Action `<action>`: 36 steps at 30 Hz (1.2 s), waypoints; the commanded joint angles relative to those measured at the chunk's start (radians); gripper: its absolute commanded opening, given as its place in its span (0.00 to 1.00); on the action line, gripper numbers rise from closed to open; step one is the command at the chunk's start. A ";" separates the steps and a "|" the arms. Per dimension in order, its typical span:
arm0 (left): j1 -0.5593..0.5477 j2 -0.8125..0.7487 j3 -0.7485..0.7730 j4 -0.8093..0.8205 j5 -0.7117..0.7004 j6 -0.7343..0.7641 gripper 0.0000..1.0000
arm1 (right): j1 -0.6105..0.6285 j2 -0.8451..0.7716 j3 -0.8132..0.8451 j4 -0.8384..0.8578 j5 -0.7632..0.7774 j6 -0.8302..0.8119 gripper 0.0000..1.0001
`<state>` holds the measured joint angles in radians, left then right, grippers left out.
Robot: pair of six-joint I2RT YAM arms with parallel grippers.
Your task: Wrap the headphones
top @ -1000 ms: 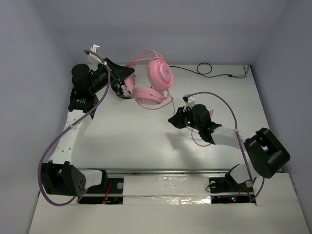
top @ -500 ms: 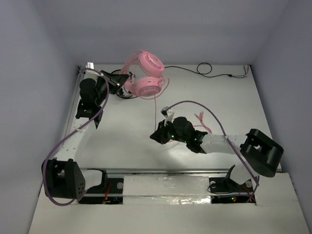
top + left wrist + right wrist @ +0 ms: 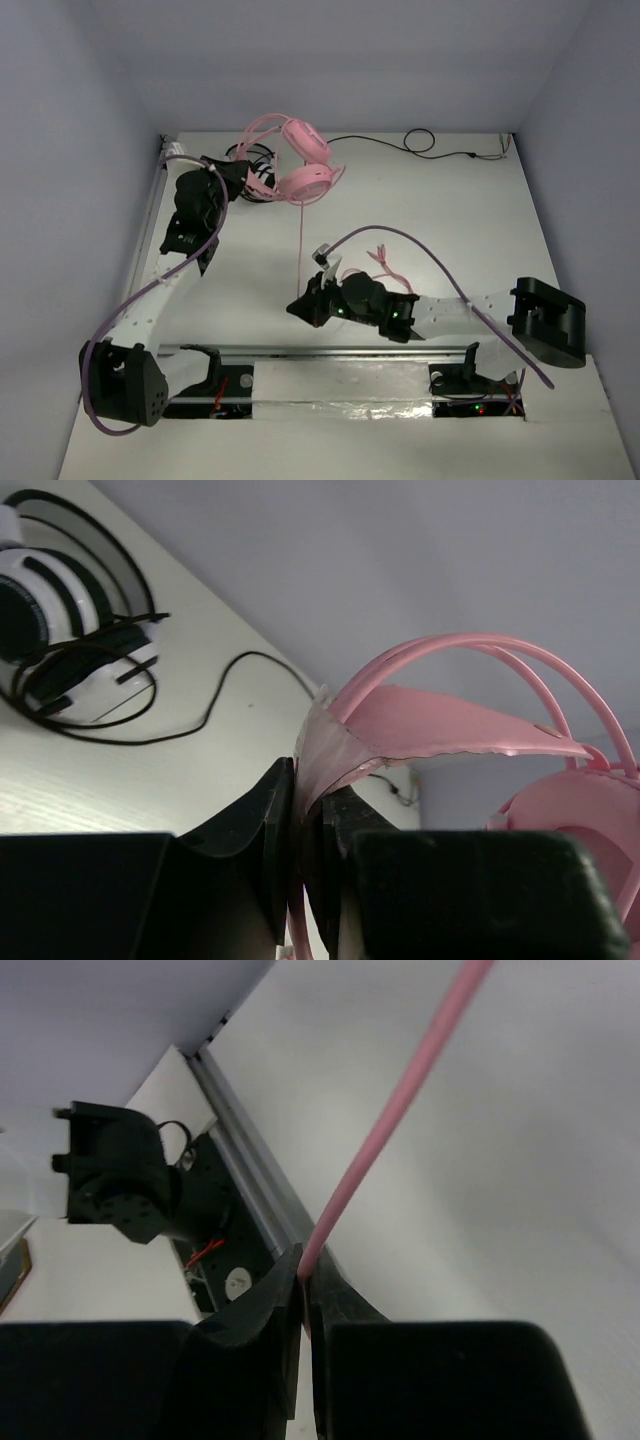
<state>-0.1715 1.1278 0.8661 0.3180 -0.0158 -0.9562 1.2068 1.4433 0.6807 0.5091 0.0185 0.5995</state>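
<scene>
Now, the scene: 2 robot arms work over a white table [image 3: 480,220], shown from above and from each wrist.
Headphones: the pink headphones [image 3: 303,168] hang clear of the table near its far-left part, with the earcups tilted.
Left gripper: the left gripper [image 3: 312,815] is clamped on the padded headband [image 3: 450,720], its jaws nearly together.
Right gripper: the right gripper [image 3: 303,1278] is pinched on the thin pink cable [image 3: 400,1110], low over the near middle of the table.
Cable: it runs in a straight, taut-looking line from the earcups down to the right jaws.
Doing the step well: this is probably the 1st loop. The right arm should carry the cable round the earcups or headband under light tension while the left arm holds the headphones steady. Too hard a pull could drag the band out of the left jaws.
Nearby: black-and-white headphones [image 3: 60,640] lie just beside the left gripper, and loops should stay off them.
Hard to make out: where the cable joins the earcup is unclear. Pink strands [image 3: 385,262] by the right arm may be its free end, but I cannot tell. The left wrist view cuts off most of the earcups.
</scene>
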 commanded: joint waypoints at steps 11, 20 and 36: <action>-0.197 -0.043 0.013 -0.005 -0.504 0.198 0.00 | 0.183 -0.041 0.198 -0.213 0.084 0.008 0.05; -0.301 -0.086 -0.046 -0.179 -0.533 0.367 0.00 | 0.183 -0.132 0.469 -0.906 0.079 -0.033 0.03; -0.355 0.076 0.151 -0.585 -0.027 0.757 0.00 | 0.088 -0.127 0.701 -1.278 0.489 -0.269 0.03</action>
<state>-0.5114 1.1801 0.9550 -0.2630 -0.1844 -0.2771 1.3117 1.3041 1.3190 -0.7334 0.4206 0.4118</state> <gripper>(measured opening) 0.098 0.097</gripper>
